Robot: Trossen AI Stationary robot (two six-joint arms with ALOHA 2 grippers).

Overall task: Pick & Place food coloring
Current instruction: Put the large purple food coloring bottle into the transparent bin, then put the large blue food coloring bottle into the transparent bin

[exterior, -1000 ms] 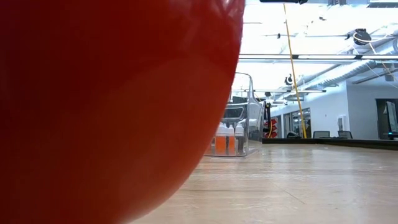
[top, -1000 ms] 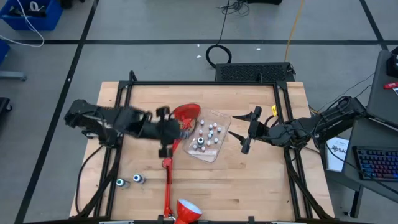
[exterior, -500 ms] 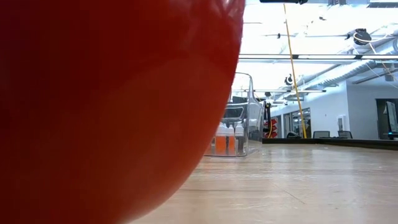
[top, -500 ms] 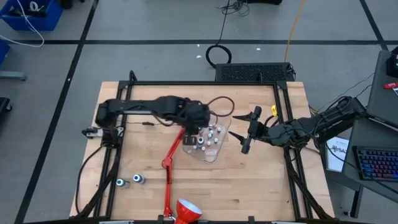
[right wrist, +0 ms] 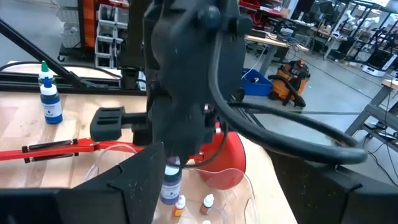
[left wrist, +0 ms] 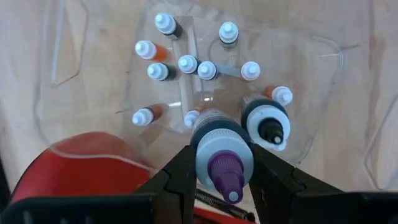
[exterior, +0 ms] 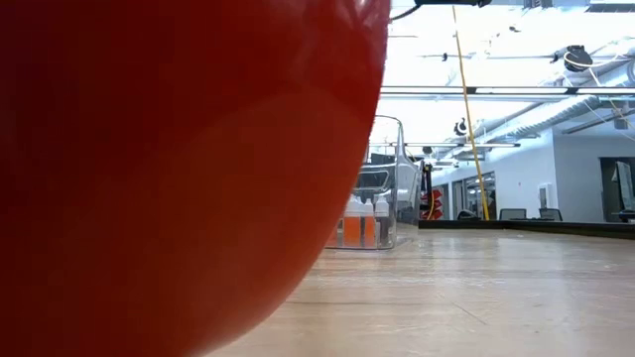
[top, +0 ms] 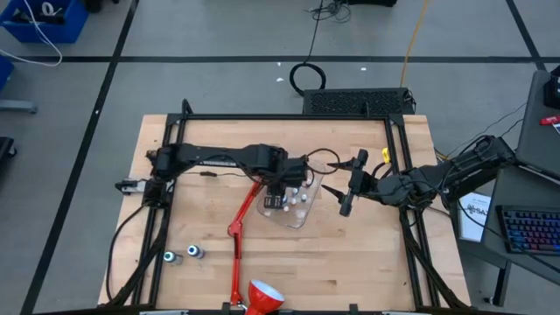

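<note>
My left gripper [top: 282, 185] hangs over the clear plastic tub [top: 303, 215], shut on a larger food coloring bottle [left wrist: 224, 163] with a teal-white cap and purple tip. Several tiny white-topped bottles [left wrist: 186, 63] and a larger black-tipped bottle [left wrist: 267, 127] stand upright on the tub's floor. Two more bottles [top: 181, 255] stand near the table's near left corner. My right gripper [top: 338, 186] waits open and level at the tub's right side, holding nothing. My left gripper pinches the bottle at the sides of its cap [left wrist: 200, 163] between its two fingers [left wrist: 184, 175], coming from above and pointing down. The bottle [right wrist: 169, 183] hangs upright below the fingers, tip up, over the tub; whether its bottom touches the tub I cannot tell.
A red desk lamp lies across the table: its base [left wrist: 81, 168] sits beside the tub, its arm [top: 238, 229] runs toward the near edge, and its head [top: 262, 297] blocks most of the low view [exterior: 179, 178]. Bare wood lies to the near right.
My left gripper has swung toward the table's right edge and come down over the tub, tipping to point more steeply down, with the bottle still held. It now covers the lamp's base in the high view. The right arm has kept still.
</note>
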